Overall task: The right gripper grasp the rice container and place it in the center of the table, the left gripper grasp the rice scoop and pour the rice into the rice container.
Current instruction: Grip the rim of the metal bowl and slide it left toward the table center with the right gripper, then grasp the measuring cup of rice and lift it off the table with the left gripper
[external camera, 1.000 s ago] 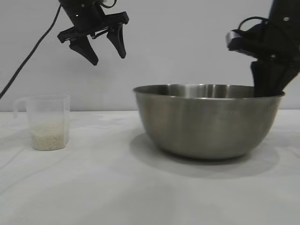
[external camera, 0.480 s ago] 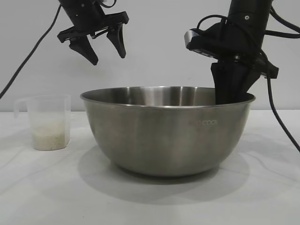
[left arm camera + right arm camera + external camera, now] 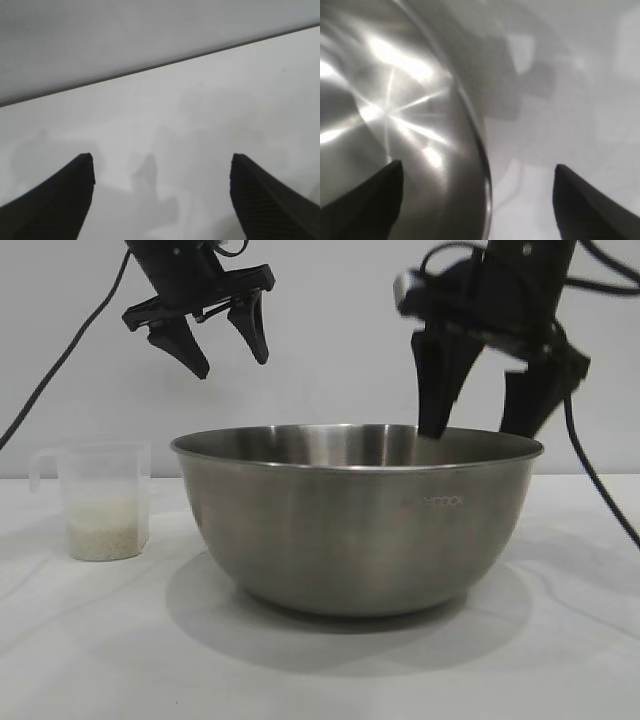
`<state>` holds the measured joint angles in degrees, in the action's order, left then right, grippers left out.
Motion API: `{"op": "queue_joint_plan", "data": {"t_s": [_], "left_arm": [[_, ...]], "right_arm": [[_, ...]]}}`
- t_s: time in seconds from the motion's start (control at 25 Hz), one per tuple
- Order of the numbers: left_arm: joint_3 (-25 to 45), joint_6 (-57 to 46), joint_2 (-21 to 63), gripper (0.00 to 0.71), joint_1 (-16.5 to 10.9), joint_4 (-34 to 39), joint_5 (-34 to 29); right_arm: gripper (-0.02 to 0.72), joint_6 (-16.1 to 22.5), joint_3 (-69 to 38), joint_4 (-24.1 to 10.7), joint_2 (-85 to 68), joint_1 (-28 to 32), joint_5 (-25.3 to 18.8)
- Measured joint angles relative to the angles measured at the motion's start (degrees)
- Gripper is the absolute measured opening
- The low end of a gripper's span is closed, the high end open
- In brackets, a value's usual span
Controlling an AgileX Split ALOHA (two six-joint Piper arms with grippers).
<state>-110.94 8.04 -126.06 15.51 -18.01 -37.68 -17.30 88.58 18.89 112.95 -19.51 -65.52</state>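
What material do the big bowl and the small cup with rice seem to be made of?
The rice container looks like polished stainless steel: silvery, with bright reflections and a rolled rim. The rice scoop seems to be clear, slightly cloudy plastic, since the rice shows through its wall.

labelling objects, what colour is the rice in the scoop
Pale whitish, filling the bottom of the clear rice scoop; the rice shows best in the exterior view.

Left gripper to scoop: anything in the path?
Nothing visible. The left gripper hangs open above and just right of the scoop; only open air lies between them. The bowl sits farther right, off that line.
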Motion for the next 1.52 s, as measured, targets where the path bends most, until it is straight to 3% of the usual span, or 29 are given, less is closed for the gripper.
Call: {"op": "queue_joint_plan", "data": {"t_s": [0.28, 0.6, 0.84, 1.08, 1.28, 1.4, 1.52], "left_arm": [[0.0, 0.0, 0.0, 0.525, 0.0, 0.0, -0.6], [0.0, 0.0, 0.0, 0.525, 0.0, 0.6, -1.0], [0.0, 0.0, 0.0, 0.525, 0.0, 0.6, -0.9], [0.0, 0.0, 0.0, 0.525, 0.0, 0.5, -0.4], [0.0, 0.0, 0.0, 0.525, 0.0, 0.3, 0.2], [0.0, 0.0, 0.0, 0.525, 0.0, -0.5, 0.7], [0.0, 0.0, 0.0, 0.525, 0.0, -0.5, 0.7]], "right_arm": [[0.522, 0.0, -1.7, -4.0, -5.6, 0.7, 14.8], [0.522, 0.0, -11.9, -5.4, -7.9, 9.3, 19.9], [0.522, 0.0, -20.1, -5.0, -15.5, 17.8, 26.6], [0.522, 0.0, -26.8, -6.0, -27.6, 16.8, 35.2], [0.522, 0.0, -42.0, -7.4, -44.1, 15.1, 43.6], [0.522, 0.0, -49.6, -7.4, -54.9, 14.9, 44.0], [0.522, -0.1, -53.6, -7.4, -65.6, 14.9, 38.6]]}}
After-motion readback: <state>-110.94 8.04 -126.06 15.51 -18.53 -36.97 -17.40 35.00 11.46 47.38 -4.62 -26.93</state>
